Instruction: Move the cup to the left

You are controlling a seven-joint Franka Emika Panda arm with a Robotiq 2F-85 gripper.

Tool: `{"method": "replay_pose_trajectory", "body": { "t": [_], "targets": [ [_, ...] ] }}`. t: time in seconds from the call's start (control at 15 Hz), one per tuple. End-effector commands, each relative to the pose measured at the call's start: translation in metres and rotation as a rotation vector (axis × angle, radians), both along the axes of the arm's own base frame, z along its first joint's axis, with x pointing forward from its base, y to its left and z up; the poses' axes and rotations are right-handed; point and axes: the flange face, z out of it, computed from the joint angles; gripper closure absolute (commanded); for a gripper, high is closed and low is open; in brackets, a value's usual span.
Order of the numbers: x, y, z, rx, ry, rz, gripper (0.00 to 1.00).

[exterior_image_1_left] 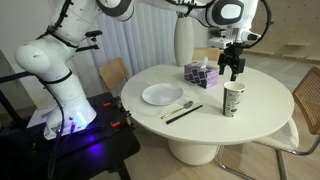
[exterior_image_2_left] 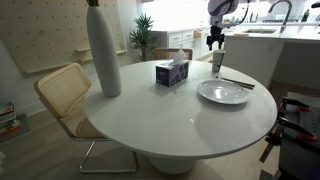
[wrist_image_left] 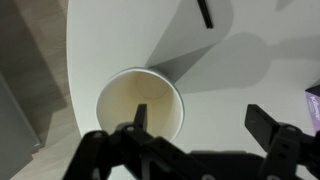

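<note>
Hand [wrist_image_left: 200,120]: spread, empty, hovering over cup [wrist_image_left: 118,108]; one finger over its mouth, other outside at 10 o'clock.
Cup: upright on bench [exterior_image_1_left: 262,118], at 3 o'clock of plate [exterior_image_1_left: 161,95].
Risk: closing now shuts on air above the rim; cutlery [exterior_image_1_left: 180,107] at its 9 o'clock could snag it.

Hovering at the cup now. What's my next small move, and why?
Probably lower straight down: the open gripper hangs above the cup, with one finger over its mouth and the other outside the rim, ready to pinch the wall.
</note>
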Motion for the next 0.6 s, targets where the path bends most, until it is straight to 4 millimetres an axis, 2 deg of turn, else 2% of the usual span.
{"method": "replay_pose_trajectory", "body": {
  "t": [0.0, 0.53],
  "targets": [
    [-0.009, 0.004, -0.003, -0.005, -0.021, -0.024, 0.0],
    [-0.017, 0.008, -0.019, -0.023, -0.047, -0.023, 0.0]
  ]
}}
